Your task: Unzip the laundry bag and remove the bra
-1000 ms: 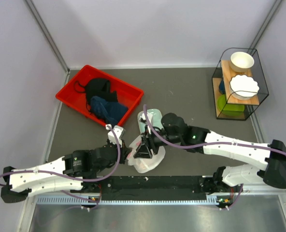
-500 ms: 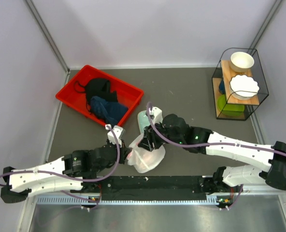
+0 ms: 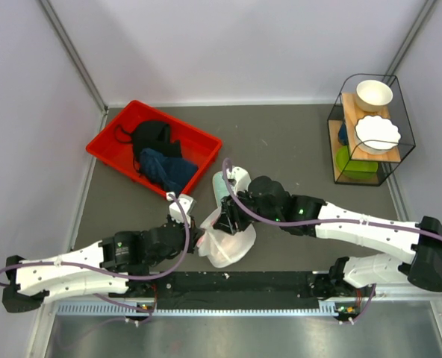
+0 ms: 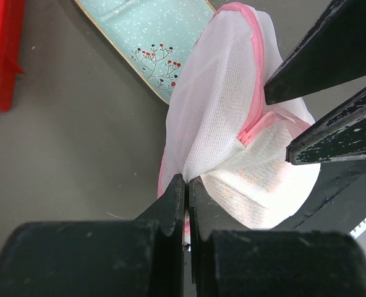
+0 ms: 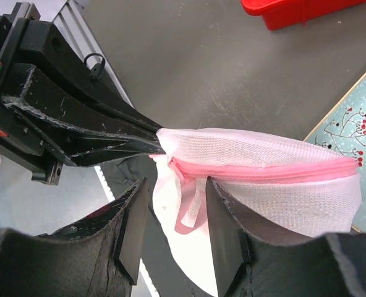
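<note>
The laundry bag [image 3: 225, 242] is a white mesh pouch with pink trim, held up above the table's front middle. It also shows in the left wrist view [image 4: 232, 124] and the right wrist view [image 5: 269, 167]. My left gripper [image 4: 187, 179] is shut on the bag's mesh edge at its left end; it also shows in the top view [image 3: 200, 237]. My right gripper [image 5: 177, 192] is open, its fingers either side of the pink zipper pull loop [image 5: 189, 210] below the closed pink zipper [image 5: 263, 170]. The bra is hidden.
A mint green tray [image 3: 231, 181] lies just behind the bag. A red bin [image 3: 109, 145] with a black garment [image 3: 152, 136] and dark blue cloth [image 3: 165, 168] sits at back left. A wire shelf [image 3: 370, 130] with white bowls stands at back right.
My right gripper has shifted slightly back over the bag. The bag has bunched up a little. My left gripper has kept its hold.
</note>
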`<state>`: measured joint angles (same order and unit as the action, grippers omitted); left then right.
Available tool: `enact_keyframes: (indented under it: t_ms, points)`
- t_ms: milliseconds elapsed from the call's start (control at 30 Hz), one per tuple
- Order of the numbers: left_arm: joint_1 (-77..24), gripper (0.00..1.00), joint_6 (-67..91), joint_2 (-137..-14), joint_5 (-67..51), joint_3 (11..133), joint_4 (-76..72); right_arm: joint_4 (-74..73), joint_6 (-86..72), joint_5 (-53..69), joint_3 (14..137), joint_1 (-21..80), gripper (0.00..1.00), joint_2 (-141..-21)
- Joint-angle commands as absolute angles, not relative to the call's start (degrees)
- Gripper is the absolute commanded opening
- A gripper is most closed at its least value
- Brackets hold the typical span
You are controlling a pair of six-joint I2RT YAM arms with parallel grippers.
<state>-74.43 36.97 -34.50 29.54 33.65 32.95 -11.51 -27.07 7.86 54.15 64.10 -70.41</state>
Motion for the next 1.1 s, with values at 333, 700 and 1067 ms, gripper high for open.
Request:
enact_keyframes:
  t_ms: [333, 700, 1067]
  points:
    - [-74.6, 0.00, 36.2, -35.4, 28.8, 36.4, 28.5, -9.7, -27.2, 8.8, 56.7, 64.6, 0.41, -67.1]
    - [-74.6, 0.00, 35.9, -35.7, 28.6, 36.6, 28.2, -9.0, -27.9, 11.7, 57.0, 64.6, 0.41, -70.5]
    - [-74.6, 0.00, 35.9, -35.7, 28.4, 36.3, 28.1, -8.7, -28.0, 10.5, 56.7, 64.6, 0.36, -70.7]
